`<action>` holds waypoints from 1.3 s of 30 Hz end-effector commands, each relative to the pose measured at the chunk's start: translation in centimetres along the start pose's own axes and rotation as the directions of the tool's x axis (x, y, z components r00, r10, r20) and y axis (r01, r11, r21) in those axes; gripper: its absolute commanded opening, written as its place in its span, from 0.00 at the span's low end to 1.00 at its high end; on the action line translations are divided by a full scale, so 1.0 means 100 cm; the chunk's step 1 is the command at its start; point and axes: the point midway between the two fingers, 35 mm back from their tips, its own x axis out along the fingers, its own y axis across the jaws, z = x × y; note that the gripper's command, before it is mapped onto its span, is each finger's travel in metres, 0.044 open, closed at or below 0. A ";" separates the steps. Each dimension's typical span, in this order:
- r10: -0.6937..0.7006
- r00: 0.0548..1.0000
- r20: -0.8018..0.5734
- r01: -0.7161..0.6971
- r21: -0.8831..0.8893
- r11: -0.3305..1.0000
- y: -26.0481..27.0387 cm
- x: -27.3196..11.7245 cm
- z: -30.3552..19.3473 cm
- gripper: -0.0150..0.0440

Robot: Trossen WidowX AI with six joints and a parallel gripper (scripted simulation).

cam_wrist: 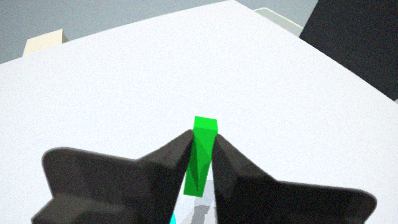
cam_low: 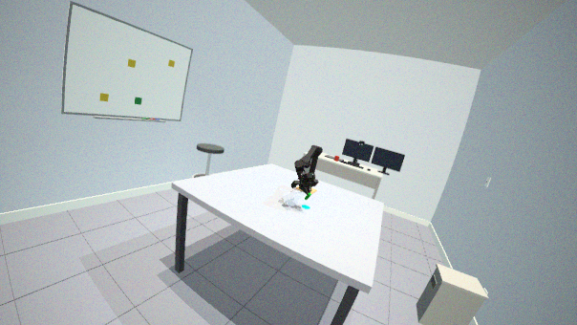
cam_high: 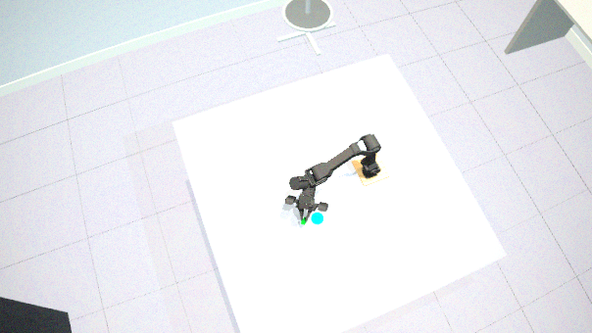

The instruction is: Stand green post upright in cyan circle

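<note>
The green post (cam_high: pixel 303 221) (cam_low: pixel 308 196) (cam_wrist: pixel 205 131) is held between the fingertips of my gripper (cam_high: pixel 305 218) (cam_wrist: pixel 203 137), which is shut on it. In the exterior view the post is tilted, in the air above the table. The cyan circle (cam_high: pixel 318 218) (cam_low: pixel 306 207) lies flat on the table, just right of the post in the top view. In the wrist view only a sliver of the circle (cam_wrist: pixel 173 219) shows at the bottom edge, beside the left finger.
The white table (cam_high: pixel 392 235) (cam_low: pixel 239 205) carries the arm on its wooden base plate (cam_high: pixel 383 176). Shadows of the arm fall near the circle. A stool (cam_low: pixel 210 148), a desk with monitors and a cabinet (cam_low: pixel 454 296) stand away from the table.
</note>
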 end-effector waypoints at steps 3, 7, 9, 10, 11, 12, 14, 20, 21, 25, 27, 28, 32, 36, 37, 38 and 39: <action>0.009 0.999 0.037 -0.010 0.003 1.000 0.001 -0.002 0.000 0.29; 0.013 0.998 0.061 -0.014 0.002 1.000 0.001 -0.004 -0.001 0.29; 0.016 0.997 0.072 -0.016 0.001 1.000 0.001 -0.004 -0.001 0.29; 0.017 0.997 0.078 -0.017 0.000 1.000 0.001 -0.005 -0.001 0.29; 0.018 0.996 0.084 -0.018 0.000 1.000 0.001 -0.005 -0.001 0.29; 0.019 0.996 0.090 -0.019 -0.001 1.000 0.001 -0.006 -0.001 0.29; 0.021 0.995 0.101 -0.021 -0.002 1.000 0.001 -0.007 -0.001 0.29; 0.029 0.991 0.134 -0.028 -0.006 1.000 0.001 -0.009 -0.002 0.29; 0.030 0.990 0.140 -0.029 -0.007 1.000 0.001 -0.010 -0.002 0.29; 0.035 0.986 0.162 -0.034 -0.011 0.999 0.002 -0.012 -0.002 0.29; 0.038 0.984 0.172 -0.036 -0.013 0.999 0.002 -0.013 -0.003 0.29; 0.039 0.983 0.177 -0.038 -0.014 0.999 0.002 -0.013 -0.003 0.29; 0.045 0.979 0.198 -0.042 -0.019 0.999 0.003 -0.015 -0.004 0.29; 0.052 0.974 0.218 -0.047 -0.024 0.999 0.004 -0.018 -0.004 0.29; 0.053 0.973 0.223 -0.049 -0.026 0.998 0.004 -0.018 -0.004 0.29; 0.055 0.972 0.228 -0.050 -0.027 0.998 0.005 -0.019 -0.005 0.29; 0.056 0.971 0.233 -0.051 -0.029 0.998 0.005 -0.019 -0.005 0.29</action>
